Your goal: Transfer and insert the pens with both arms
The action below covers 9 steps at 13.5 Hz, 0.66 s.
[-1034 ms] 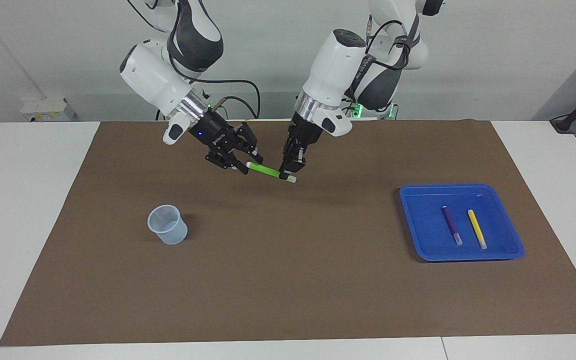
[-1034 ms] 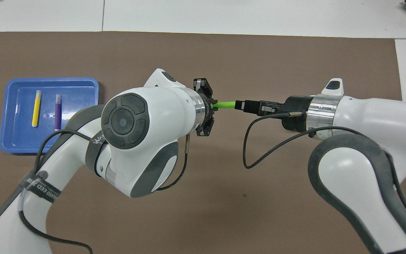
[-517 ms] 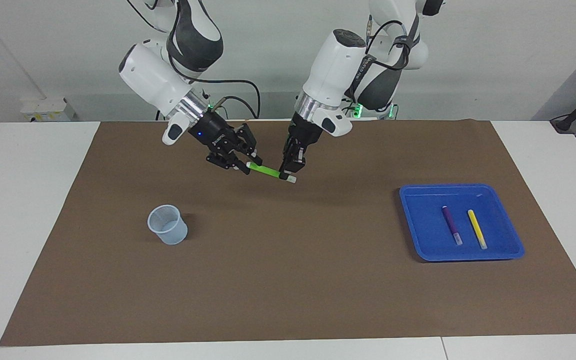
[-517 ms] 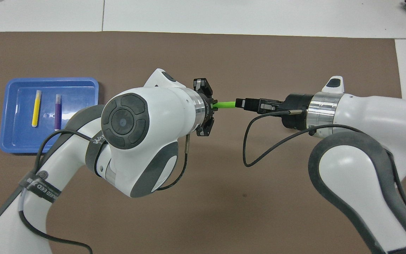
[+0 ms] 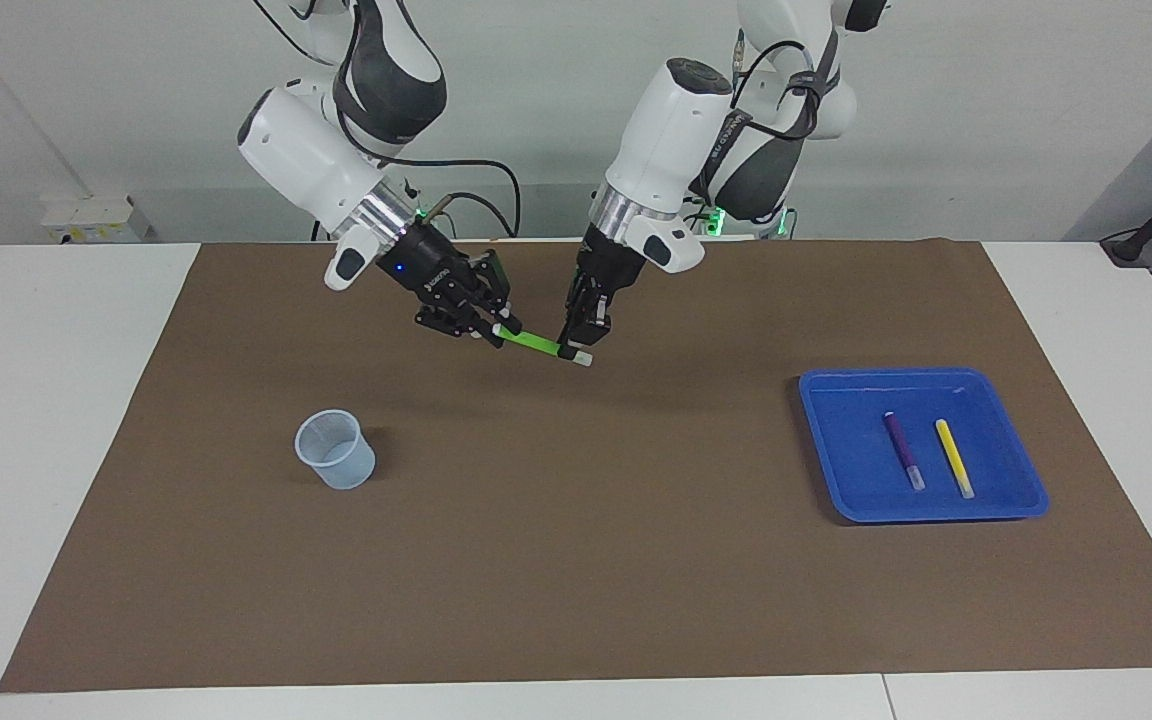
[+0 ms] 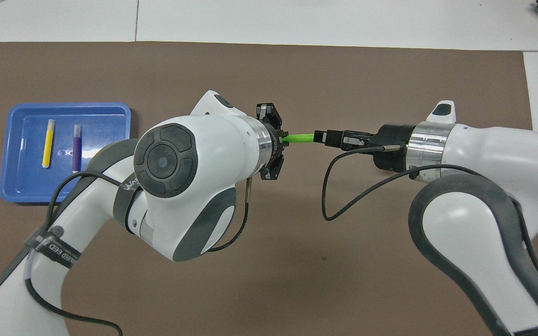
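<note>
Overhead, left end effector [image 5: 576, 347] mostly hidden, clamped on green pen [image 5: 536, 343], right end effector [image 5: 492, 330] grip unclear.

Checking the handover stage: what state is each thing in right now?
green pen: in the air, gripped at one end.
left gripper: shut on it.
right gripper: closing on its other end.
purple pen, yellow pen: lying in blue tray.
cup: upright, empty.

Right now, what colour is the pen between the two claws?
Bright green, with a pale cap end. The green pen shows best in the facing view.
</note>
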Each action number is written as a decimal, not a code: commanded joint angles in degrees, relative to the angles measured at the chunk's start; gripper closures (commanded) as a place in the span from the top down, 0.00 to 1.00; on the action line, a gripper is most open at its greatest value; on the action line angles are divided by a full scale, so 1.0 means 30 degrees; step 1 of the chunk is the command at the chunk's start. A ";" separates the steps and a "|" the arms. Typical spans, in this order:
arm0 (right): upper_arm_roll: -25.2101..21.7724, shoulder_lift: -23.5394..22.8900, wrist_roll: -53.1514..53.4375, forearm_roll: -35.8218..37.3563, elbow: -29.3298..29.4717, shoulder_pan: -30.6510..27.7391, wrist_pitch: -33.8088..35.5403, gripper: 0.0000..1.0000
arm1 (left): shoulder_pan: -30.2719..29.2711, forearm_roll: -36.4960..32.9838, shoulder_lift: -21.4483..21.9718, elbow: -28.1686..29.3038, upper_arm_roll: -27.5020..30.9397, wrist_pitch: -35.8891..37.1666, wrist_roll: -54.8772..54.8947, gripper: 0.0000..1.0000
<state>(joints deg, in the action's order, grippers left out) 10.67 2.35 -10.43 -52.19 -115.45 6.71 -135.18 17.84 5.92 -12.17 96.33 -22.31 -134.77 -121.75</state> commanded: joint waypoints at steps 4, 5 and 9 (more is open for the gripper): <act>-0.0013 -0.0284 0.0167 -0.0034 0.0310 0.0079 -0.0349 0.11 | 0.0176 0.0135 0.0541 0.0642 0.0202 -0.0340 0.0006 0.00; -0.0013 -0.0284 0.0138 -0.0034 0.0310 0.0079 -0.0349 0.05 | 0.0176 0.0135 0.0541 0.0642 0.0202 -0.0340 0.0036 0.00; -0.0013 -0.0284 0.0109 -0.0034 0.0310 -0.0008 -0.0319 0.00 | 0.0293 0.0106 0.0541 0.0642 0.0202 -0.0340 0.0036 0.04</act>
<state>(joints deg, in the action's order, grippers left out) 10.37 1.92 -10.42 -52.23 -114.85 7.02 -135.19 17.91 5.91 -12.07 96.80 -22.38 -135.18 -121.70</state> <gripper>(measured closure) 0.824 0.987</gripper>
